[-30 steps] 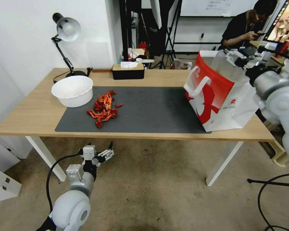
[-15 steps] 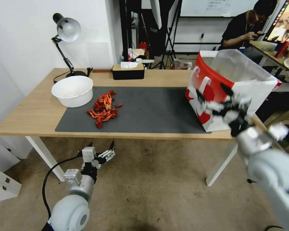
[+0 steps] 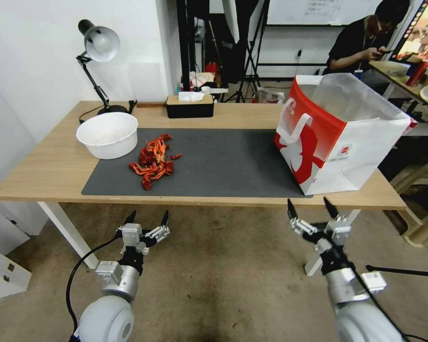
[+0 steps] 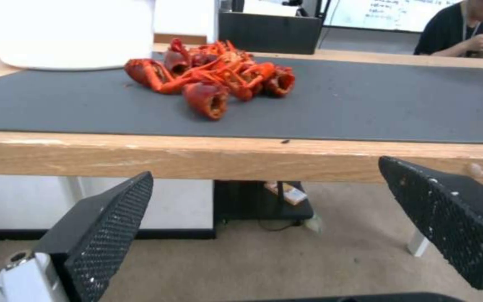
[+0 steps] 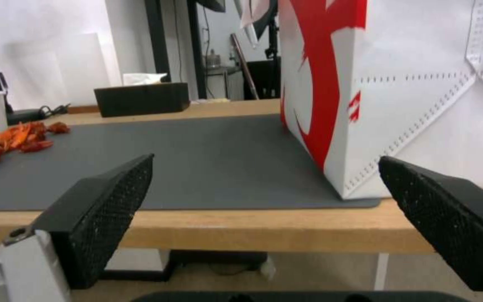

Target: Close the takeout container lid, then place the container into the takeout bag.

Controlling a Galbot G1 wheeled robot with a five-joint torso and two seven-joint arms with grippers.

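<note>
Seen from the head camera with the table middle as the clock's centre: takeout bag (image 3: 340,142) standing upright at about 3 o'clock, on the right end of the dark grey mat (image 3: 223,161), red patterned front turned toward the mat, white side facing the near edge, white handle draped over the red face, clear liner rising above the rim. Takeout container and lid impossible to locate; contents of the bag hidden by its walls and liner. Pile of red crayfish (image 3: 152,164) lying at about 9 o'clock on the mat, just beside a large white bowl (image 3: 107,134) at roughly 10 o'clock, the two apparently apart. Black tissue box (image 3: 189,106) at 12 o'clock along the far edge of the wooden table (image 3: 57,166), desk lamp (image 3: 97,52) at about 11 o'clock in the far left corner. Left gripper (image 3: 146,218) hanging below the near table edge at about 7 o'clock, over the floor, fingers spread wide and holding nothing; in the left wrist view, both textured black pads (image 4: 107,235) far apart with the table edge and crayfish (image 4: 214,82) beyond them. Right gripper (image 3: 310,209) likewise low at about 5 o'clock, just below the table edge and near the bag's front corner, jaws wide and empty; in the right wrist view, pads (image 5: 102,218) well apart, the takeout bag (image 5: 409,96) close ahead on the mat (image 5: 214,159), tissue box (image 5: 141,98) farther back.
</note>
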